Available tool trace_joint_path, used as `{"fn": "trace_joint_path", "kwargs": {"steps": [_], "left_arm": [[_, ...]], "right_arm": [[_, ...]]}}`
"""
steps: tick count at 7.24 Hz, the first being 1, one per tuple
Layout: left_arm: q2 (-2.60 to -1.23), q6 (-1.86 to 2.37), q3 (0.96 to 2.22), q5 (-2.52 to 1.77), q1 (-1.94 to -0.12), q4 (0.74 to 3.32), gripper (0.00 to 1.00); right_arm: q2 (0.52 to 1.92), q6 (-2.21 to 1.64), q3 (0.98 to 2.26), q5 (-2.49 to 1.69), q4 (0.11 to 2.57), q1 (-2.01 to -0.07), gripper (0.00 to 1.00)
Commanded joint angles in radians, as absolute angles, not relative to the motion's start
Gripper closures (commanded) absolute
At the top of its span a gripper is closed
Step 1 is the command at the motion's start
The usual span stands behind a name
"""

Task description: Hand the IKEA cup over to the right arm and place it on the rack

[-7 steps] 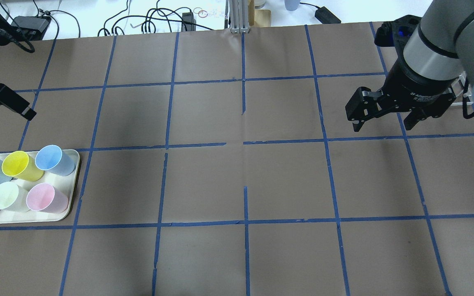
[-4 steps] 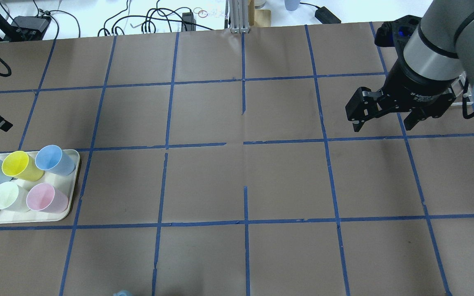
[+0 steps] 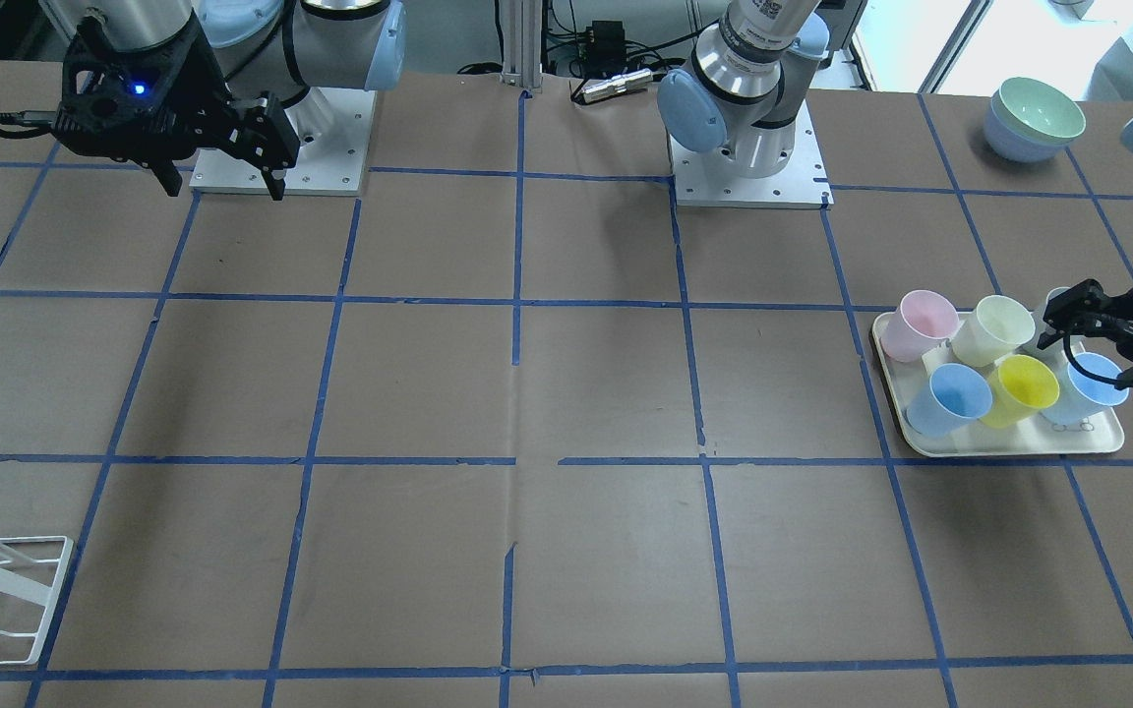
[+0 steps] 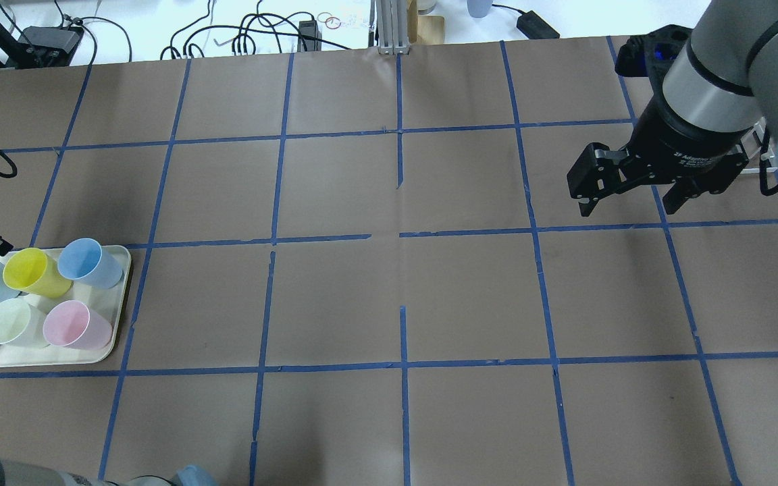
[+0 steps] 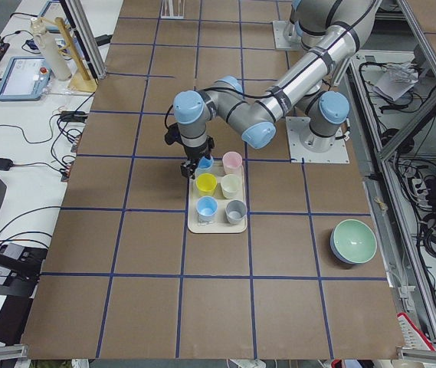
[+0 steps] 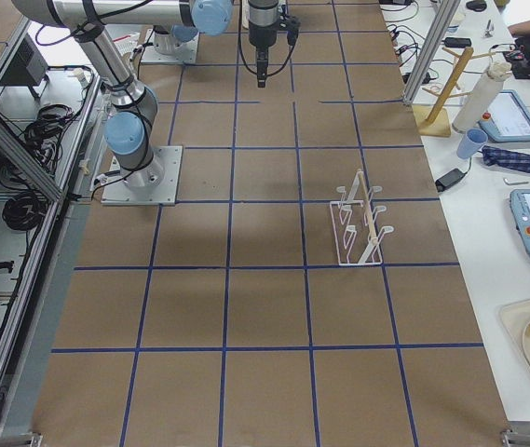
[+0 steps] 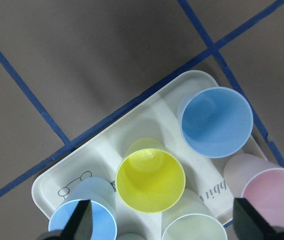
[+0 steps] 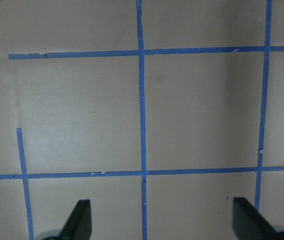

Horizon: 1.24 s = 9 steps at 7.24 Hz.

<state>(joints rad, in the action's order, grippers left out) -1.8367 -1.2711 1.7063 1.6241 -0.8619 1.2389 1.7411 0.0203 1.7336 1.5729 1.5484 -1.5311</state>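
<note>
The bright yellow IKEA cup point(image 7: 150, 181) stands upright on the cream tray point(image 7: 47, 185), among other cups; it also shows in the overhead view point(image 4: 28, 270) and the front view point(image 3: 1019, 385). My left gripper point(image 7: 164, 225) is open and empty, hovering above the tray, its fingertips either side of the yellow cup's near edge. It also shows in the front view point(image 3: 1090, 334). My right gripper point(image 4: 632, 199) is open and empty, high over the far right of the table. The white wire rack point(image 6: 362, 223) stands on the table, away from both grippers.
Two light blue cups point(image 7: 215, 121), a pink cup point(image 7: 266, 192), a pale cream cup point(image 4: 11, 322) and a grey cup point(image 5: 236, 211) share the tray. Stacked bowls point(image 3: 1034, 118) sit near the left arm's base point(image 3: 748, 157). Blue tape lines grid the brown table.
My left gripper has moved toward the tray, from beyond it to above the cups. The right arm and the cups have not moved.
</note>
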Motion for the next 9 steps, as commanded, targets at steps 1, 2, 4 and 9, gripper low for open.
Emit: {"fn": "trace_joint_path", "kwargs": {"steps": [1, 2, 4, 9], "left_arm": [[-1.905, -1.272, 1.709, 1.626, -0.847, 1.172, 0.0], [-1.936, -1.272, 1.707, 1.628, -0.848, 1.149, 0.0], [-1.956, -1.272, 1.71, 1.634, -0.85, 1.144, 0.0], [-1.996, -1.272, 1.717, 1.675, -0.848, 1.143, 0.28]], "right_arm": [[1.743, 0.018, 1.732, 1.575, 1.543, -1.531, 0.0], [1.743, 0.018, 1.733, 1.577, 1.537, -1.532, 0.0], [1.749, 0.015, 1.733, 1.578, 1.534, -1.535, 0.0], [1.749, 0.012, 1.733, 1.577, 1.551, -1.537, 0.0]]}}
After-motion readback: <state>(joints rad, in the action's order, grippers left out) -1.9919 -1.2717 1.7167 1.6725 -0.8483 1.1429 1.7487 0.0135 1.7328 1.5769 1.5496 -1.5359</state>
